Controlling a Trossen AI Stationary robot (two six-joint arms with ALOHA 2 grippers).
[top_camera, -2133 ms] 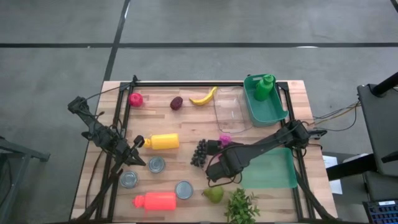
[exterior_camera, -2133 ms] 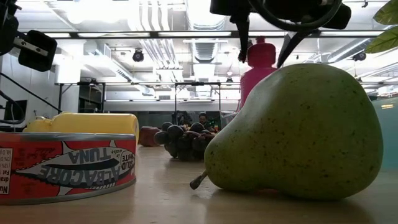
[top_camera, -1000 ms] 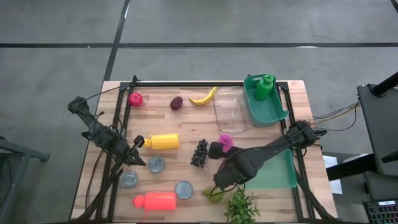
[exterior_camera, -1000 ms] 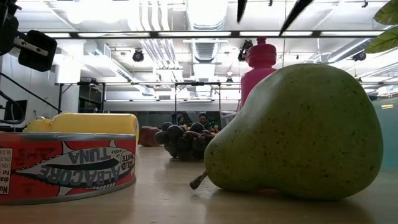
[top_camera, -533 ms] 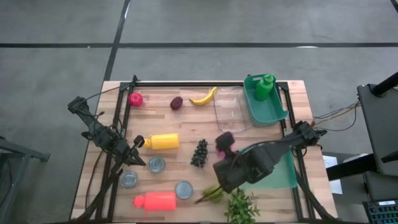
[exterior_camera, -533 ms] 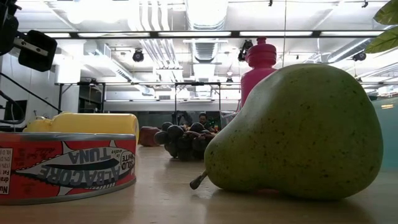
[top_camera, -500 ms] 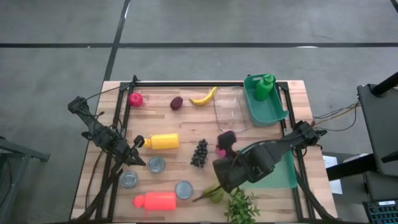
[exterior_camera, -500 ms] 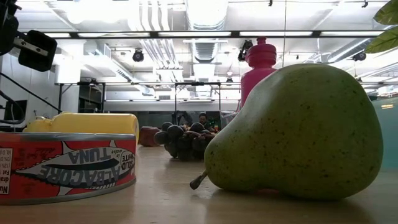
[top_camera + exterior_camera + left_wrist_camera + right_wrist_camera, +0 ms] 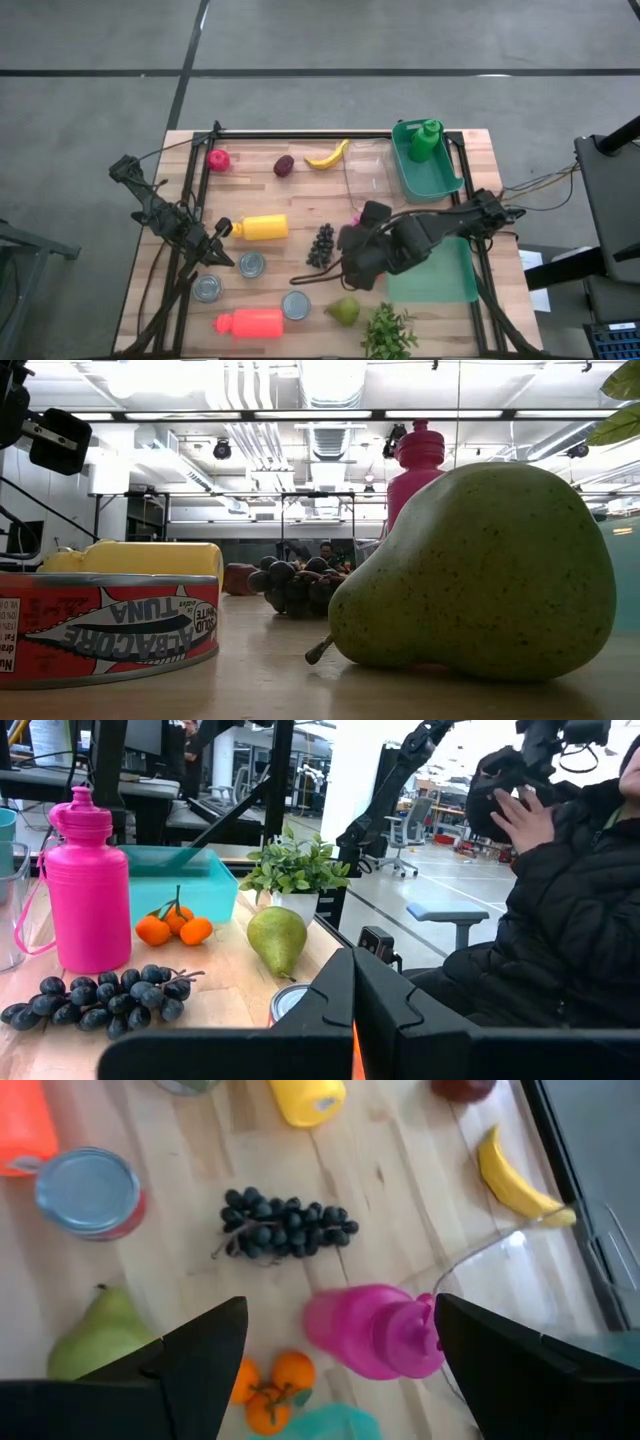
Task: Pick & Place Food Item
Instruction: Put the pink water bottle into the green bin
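Note:
A green pear [image 9: 343, 310] lies on its side near the table's front edge, large in the low view [image 9: 480, 575]. Farther back lie dark grapes [image 9: 321, 245], small oranges [image 9: 270, 1385] and a banana [image 9: 327, 156]. My right gripper [image 9: 340, 1305] hangs open, high above the table, over the pink bottle [image 9: 370, 1330], between the grapes and the pear [image 9: 95, 1345], with nothing between its fingers. My left gripper [image 9: 222, 255] rests shut at the table's left, pointing level across it [image 9: 352, 985].
Tuna cans [image 9: 296, 304], a yellow bottle [image 9: 262, 228] and an orange-red bottle [image 9: 250, 323] lie left of centre. A teal bin [image 9: 440, 178], a clear container [image 9: 368, 180], a green mat [image 9: 440, 280] and a small plant [image 9: 388, 332] are on the right. A person in a dark coat [image 9: 560, 920] sits beyond the table.
My right gripper has risen from just above the pear, out of the low view's top, and shifted toward the table's front edge. It has rolled about its own axis and stayed open. The pear lies where it was.

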